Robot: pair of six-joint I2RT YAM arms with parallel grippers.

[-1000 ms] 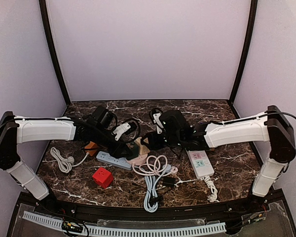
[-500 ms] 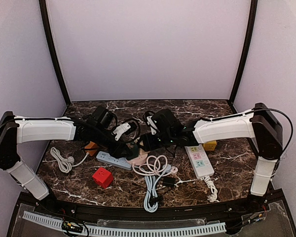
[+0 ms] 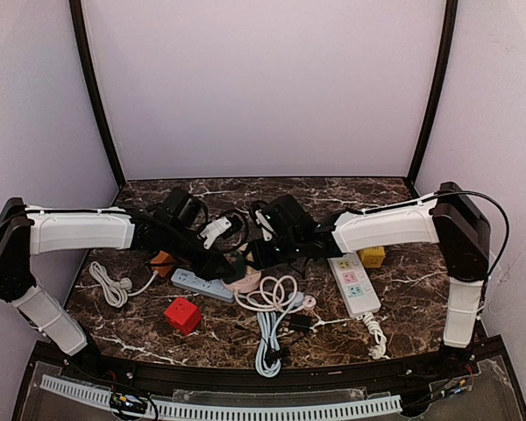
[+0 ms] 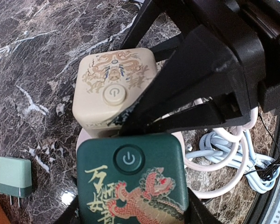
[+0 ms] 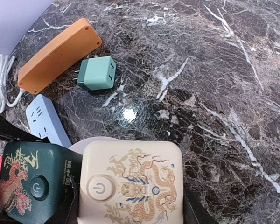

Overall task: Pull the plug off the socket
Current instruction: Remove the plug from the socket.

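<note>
Both arms meet mid-table. My left hand (image 3: 219, 263) is clenched on the green cube plug (image 4: 130, 186); in the left wrist view it fills the gap between the fingers, power button up, with a red dragon print. My right hand (image 3: 256, 254) is clamped on the cream cube plug (image 5: 130, 186), and its black fingers (image 4: 191, 70) reach in from the right against that cube's side. The two cubes sit side by side, touching or nearly so. Both sit over the pink round socket (image 5: 91, 142), whose rim shows under them. I can't tell whether either cube is lifted clear of it.

The socket's pink cord (image 3: 276, 294) lies coiled just right of it. Behind the cubes in the right wrist view, a small green adapter (image 5: 97, 73) lies on its side with its prongs toward the orange strip (image 5: 58, 53), just beside it. A pale blue strip (image 3: 202, 285) lies just left of the socket, and a red cube (image 3: 182, 314) sits nearer the arm bases. White cables (image 3: 272, 338) are bundled in front of the pink cord. A white strip (image 3: 355, 289) lies to the right, with a yellow cube (image 3: 373, 256) near its far end. A white cord (image 3: 110, 285) is looped at the left. The table (image 5: 233, 70) is dark marble.
</note>
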